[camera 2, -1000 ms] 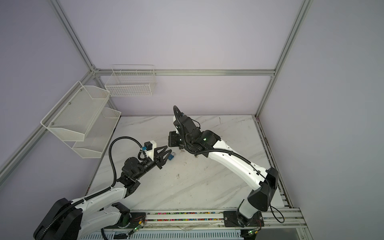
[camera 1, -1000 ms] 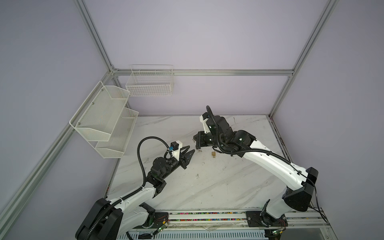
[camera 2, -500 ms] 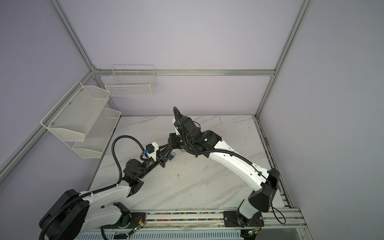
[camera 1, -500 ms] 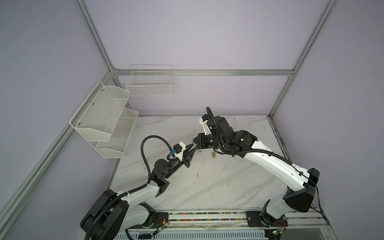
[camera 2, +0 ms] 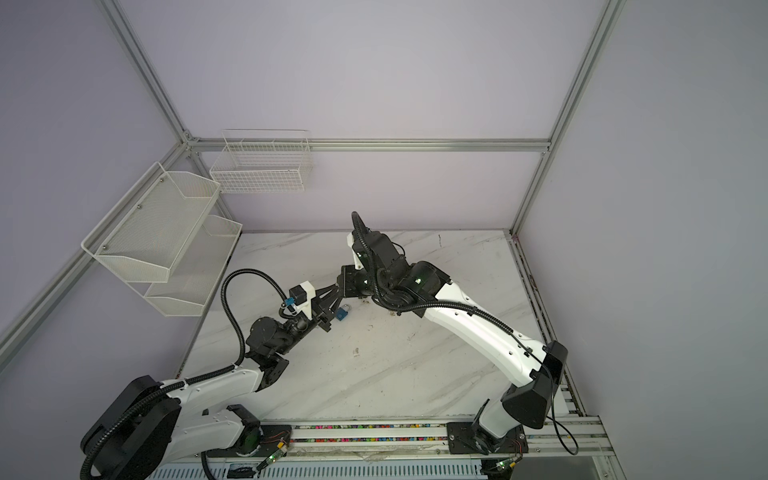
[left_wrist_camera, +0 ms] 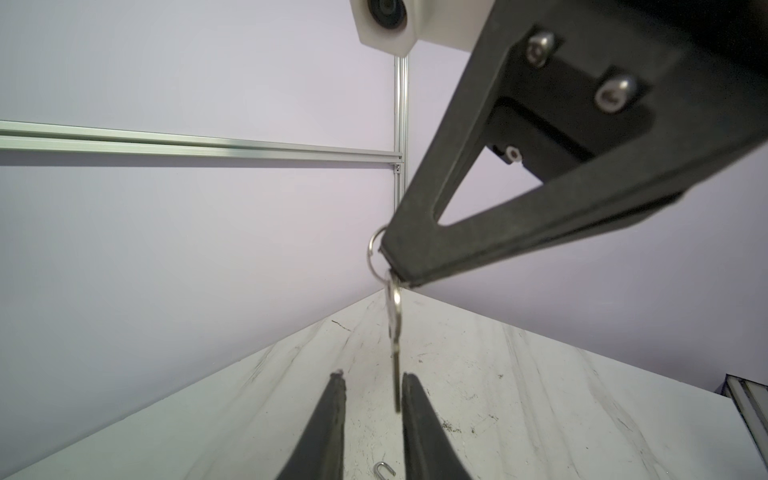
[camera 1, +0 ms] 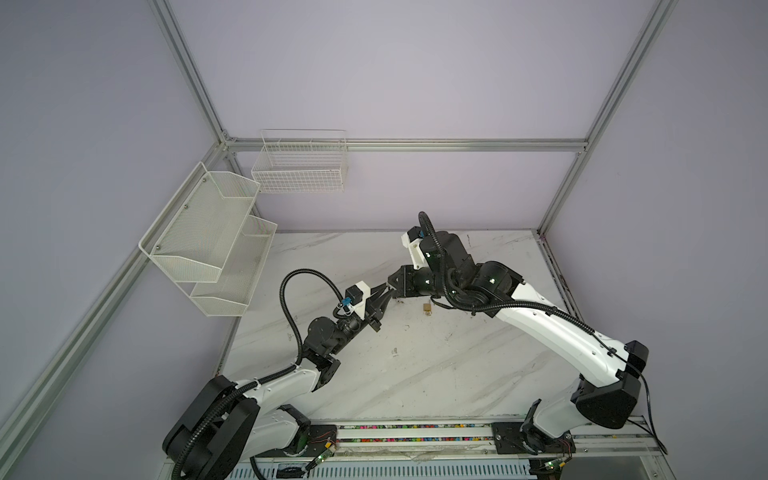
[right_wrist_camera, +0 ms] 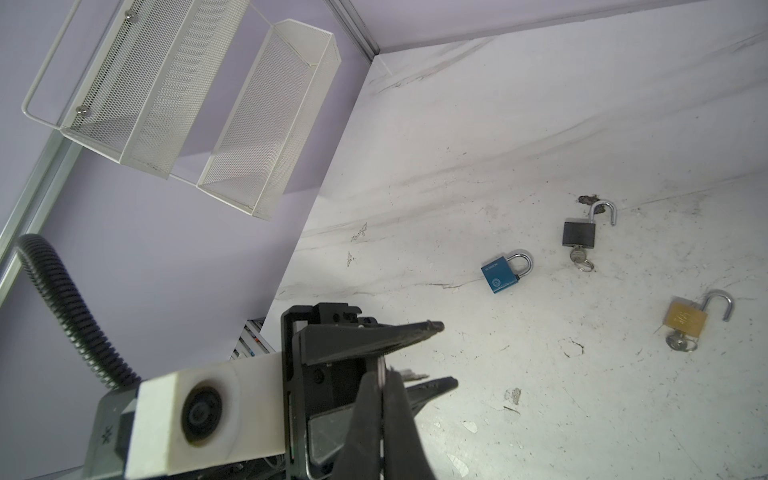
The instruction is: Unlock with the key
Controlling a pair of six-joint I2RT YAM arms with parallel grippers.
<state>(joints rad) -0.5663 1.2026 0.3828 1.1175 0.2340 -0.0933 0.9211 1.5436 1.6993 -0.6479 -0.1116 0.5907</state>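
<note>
A silver key (left_wrist_camera: 395, 332) hangs by its ring (left_wrist_camera: 374, 253) from my right gripper (left_wrist_camera: 392, 266), which is shut on the ring above the table. My left gripper (left_wrist_camera: 372, 376) is open, its fingers on either side of the key's blade. The blade lies close against one finger (left_wrist_camera: 409, 399), and a gap shows to the other. In both top views the two grippers meet tip to tip, left (camera 1: 384, 293) and right (camera 1: 390, 286). A blue padlock (right_wrist_camera: 500, 276) with its shackle shut lies on the marble table (camera 1: 415, 374) just below them, also visible in a top view (camera 2: 342, 314).
A black padlock (right_wrist_camera: 578, 233) and a brass padlock (right_wrist_camera: 685, 319) lie beyond the blue one, each with its shackle open and a key in it. White mesh shelves (camera 1: 208, 241) hang on the left wall, and a wire basket (camera 1: 299, 166) on the back wall.
My left gripper has risen and reached forward to the right gripper's tips, and its jaws have narrowed around the hanging key. The right gripper has stayed shut and hardly moved.
</note>
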